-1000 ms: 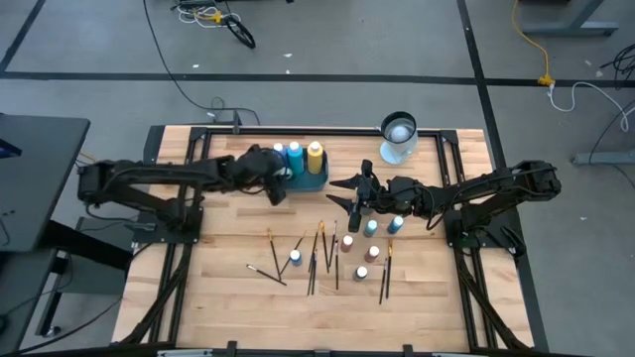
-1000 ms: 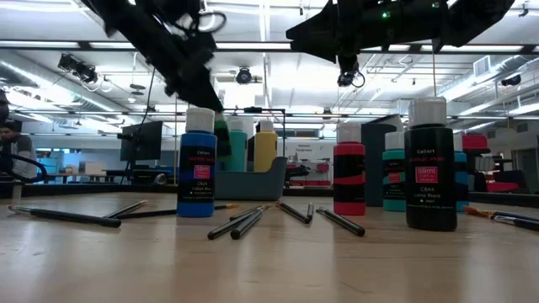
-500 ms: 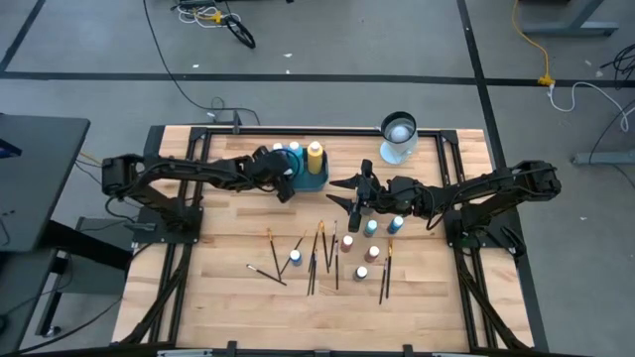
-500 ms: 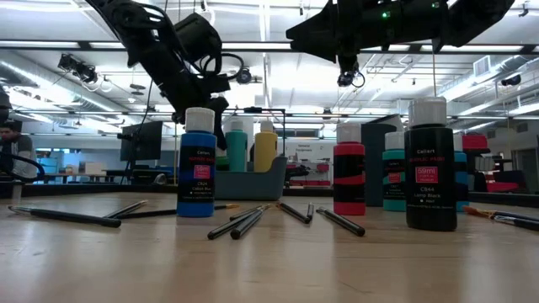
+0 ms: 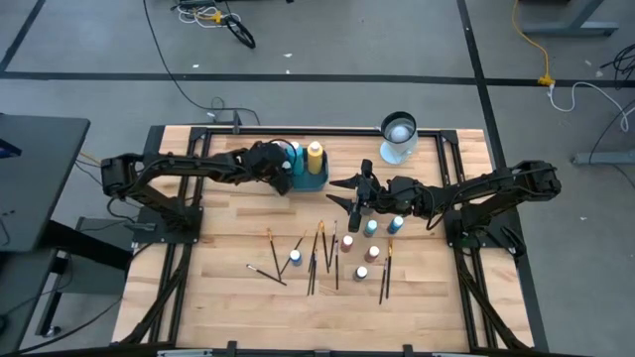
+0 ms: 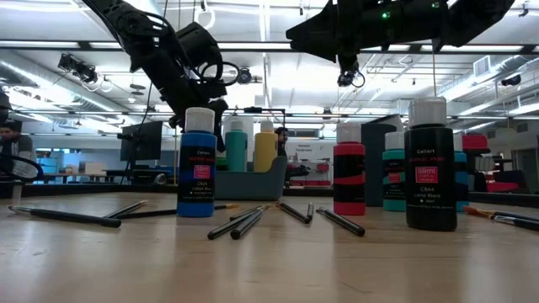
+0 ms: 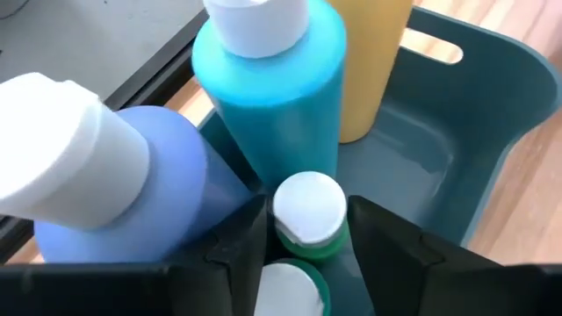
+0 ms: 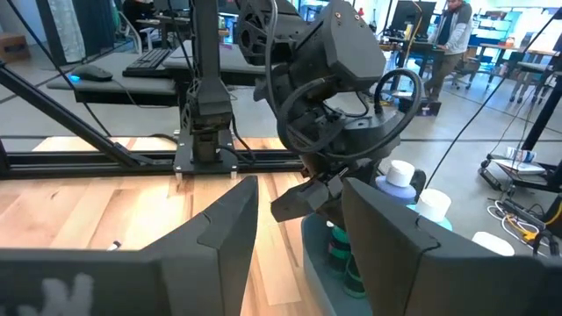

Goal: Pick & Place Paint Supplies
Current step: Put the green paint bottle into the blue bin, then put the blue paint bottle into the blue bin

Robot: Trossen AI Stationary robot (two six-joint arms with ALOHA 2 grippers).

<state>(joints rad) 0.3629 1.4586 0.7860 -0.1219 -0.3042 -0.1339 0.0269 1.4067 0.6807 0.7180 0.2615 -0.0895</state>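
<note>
My left gripper [image 5: 286,176] reaches down into the near left corner of the teal tray [image 5: 319,179], part open around a small green bottle with a white cap [image 7: 307,208]. A blue bottle [image 7: 132,189], a teal bottle [image 7: 272,96] and a yellow bottle [image 7: 369,61] stand in the tray beside it. A second white cap [image 7: 285,290] shows just below the green bottle. My right gripper [image 5: 339,192] hangs open above the table right of the tray, touching nothing. Several loose bottles [image 5: 372,228] stand on the table, and thin dark brushes [image 5: 317,253] lie flat there. My left gripper has the green bottle between its two parted fingers [image 7: 237,250], which sit on either side of its body just below the white cap [image 7: 309,247]. The fingers come from above, slanting in from the table's left. The bottle stands about upright inside the tray; what it rests on is hidden.
A cup [image 5: 399,139] stands at the far edge, right of the tray. Loose bottles and brushes crowd the middle of the table between the arms. In the low view a blue bottle [image 6: 199,164], a red one [image 6: 349,178] and a black one [image 6: 430,168] stand nearest.
My left gripper has carried the green bottle toward the far edge and a little right, over the tray's near left corner, and lowered it among the bottles there. It has opened wider around the bottle.
</note>
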